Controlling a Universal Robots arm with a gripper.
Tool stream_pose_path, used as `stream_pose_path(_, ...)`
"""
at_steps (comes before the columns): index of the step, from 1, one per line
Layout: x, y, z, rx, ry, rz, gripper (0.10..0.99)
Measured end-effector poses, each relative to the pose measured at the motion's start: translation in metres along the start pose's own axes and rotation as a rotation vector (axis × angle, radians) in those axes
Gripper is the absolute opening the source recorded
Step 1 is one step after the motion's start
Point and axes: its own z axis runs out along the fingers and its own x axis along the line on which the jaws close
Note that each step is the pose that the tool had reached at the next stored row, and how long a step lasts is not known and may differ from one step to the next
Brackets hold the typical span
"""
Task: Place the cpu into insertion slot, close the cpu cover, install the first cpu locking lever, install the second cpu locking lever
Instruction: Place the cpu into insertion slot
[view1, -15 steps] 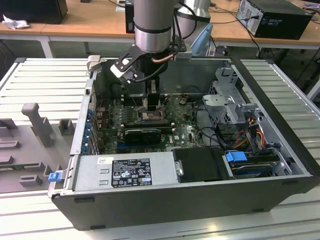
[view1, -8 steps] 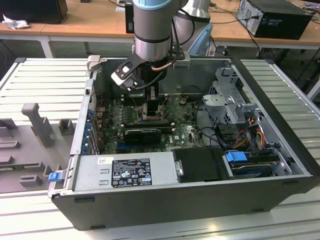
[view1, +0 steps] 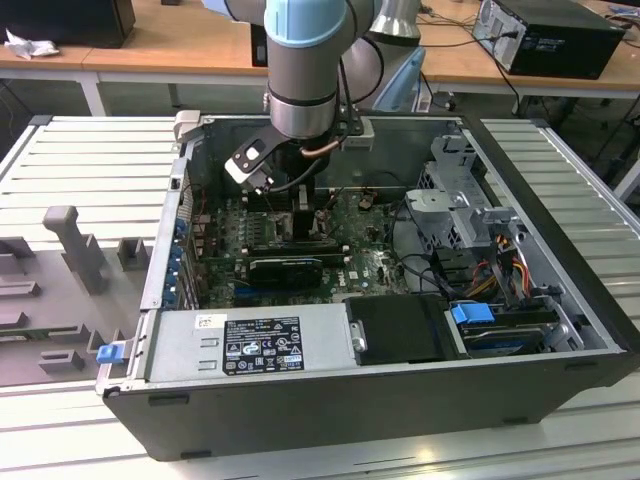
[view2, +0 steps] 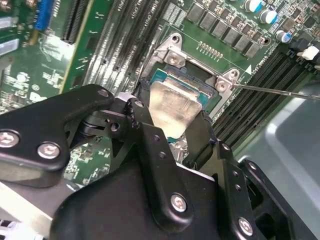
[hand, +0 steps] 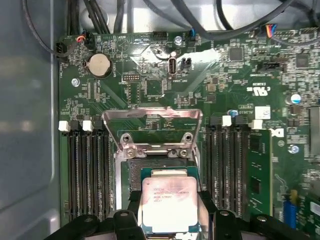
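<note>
From the exterior view's left, the pale slatted metal tabletop (view1: 60, 150) carries the open black desktop computer case (view1: 330, 400). The grey-and-blue robot arm (view1: 305, 70) reaches down into the middle of the case.

In both wrist views the black two-fingered pincer (hand: 170, 220) is clenched on opposite edges of the cpu (hand: 169, 200), a small flat square chip with a silvery metal top. The chip sits low over the insertion slot (hand: 160, 162), a square dark-framed socket in the green circuit board (hand: 240, 75). I cannot tell whether it is fully seated.

The cpu cover (hand: 150, 113), a thin grey hinged frame plate, stands raised just beyond.

- **Tilted chip:** a tilted or shifted chip would likely bend the socket pins.
- **Cover:** the upright cover could drop onto the pincer.
- **Lever rod:** the thin steel lever rod (view2: 270, 91) lies near the pincer and might snag.
</note>
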Motion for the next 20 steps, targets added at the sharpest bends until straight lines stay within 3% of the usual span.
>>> stream_pose_path(3, 0.0037, -0.0003, 0.0062, 0.0, -0.0001, 0.0, 0.529)
stream_pose_path(12, 0.008, -0.0005, 0.0126, 0.0, -0.0001, 0.0, 0.529)
stream_pose_path(16, 0.0081, -0.0003, 0.0128, 0.0, -0.0005, 0.0, 0.529)
stream_pose_path(18, 0.0081, 0.0008, 0.0128, 0.0, -0.0006, 0.001, 0.604)
stream_pose_path(20, 0.0082, 0.0009, 0.0112, 0.0, -0.0003, 0.0, 0.604)
